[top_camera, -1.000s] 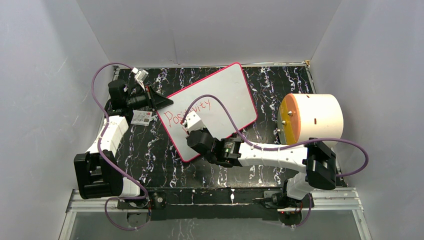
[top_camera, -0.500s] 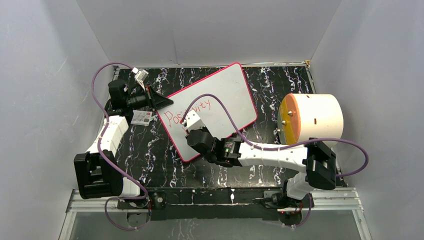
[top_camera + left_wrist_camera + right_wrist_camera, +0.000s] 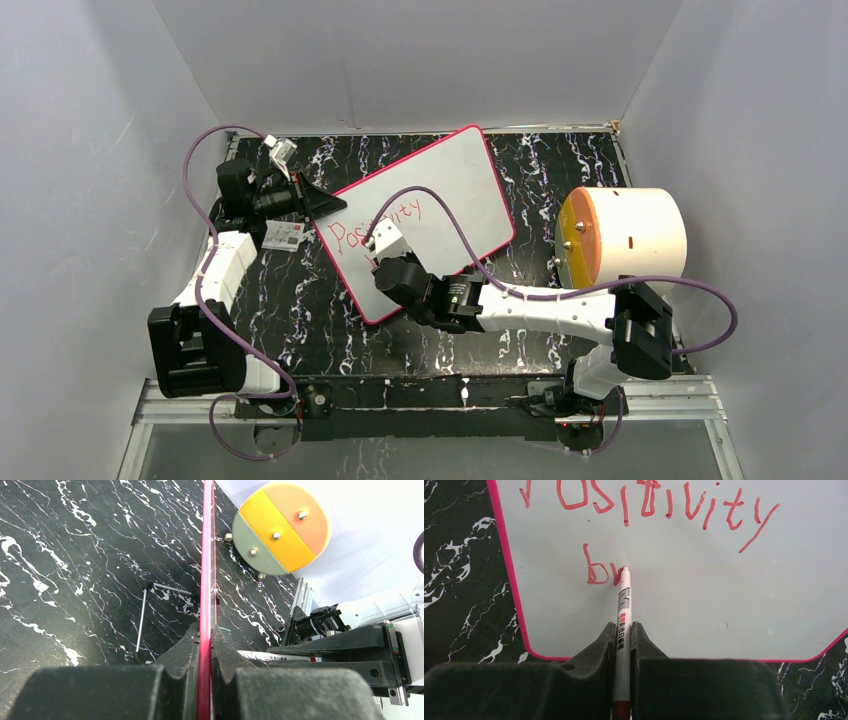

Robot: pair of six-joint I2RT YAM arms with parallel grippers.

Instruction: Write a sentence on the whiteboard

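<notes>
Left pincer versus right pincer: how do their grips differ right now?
The left pincer clamps the whiteboard by its pink edge; the right pincer clamps a marker. The left pincer sits at the board's rim, the right pincer over its writing face, tip at "br". Both are shut on something.

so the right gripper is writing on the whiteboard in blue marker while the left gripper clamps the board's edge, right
Not blue: the right wrist view shows the writing in red. The rest stands: the right gripper holds the marker on the whiteboard, and the left gripper clamps its edge.
</notes>
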